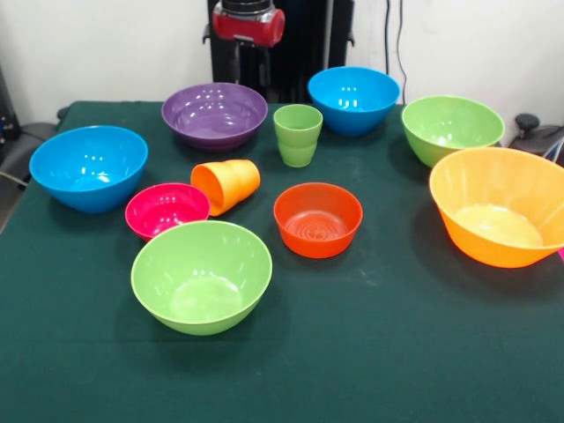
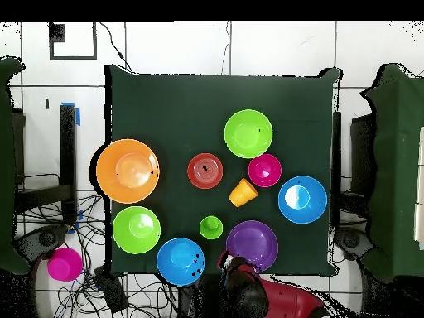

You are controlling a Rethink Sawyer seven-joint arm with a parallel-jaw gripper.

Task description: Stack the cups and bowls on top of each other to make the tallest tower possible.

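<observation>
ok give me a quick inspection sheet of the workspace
surface: dark green cloth table, no stack begun
job's things: orange cup on its side against the magenta bowl; light green cup upright; eight bowls upright and apart
clutter: nothing seen on the table
hand: drawn back at the table's edge near the purple bowl, open and empty
cables: tangle on the floor
surroundings: magenta round object on the floor, white wall

Dark green cloth-covered table (image 1: 370,352). White wall (image 1: 106,48) behind, cables (image 1: 394,40) hanging down it. White tiled floor (image 2: 273,50), tangled cables (image 2: 124,294) off one table corner, blue tape (image 2: 76,113) strip, dark green furniture (image 2: 397,166) beside both table edges.
</observation>
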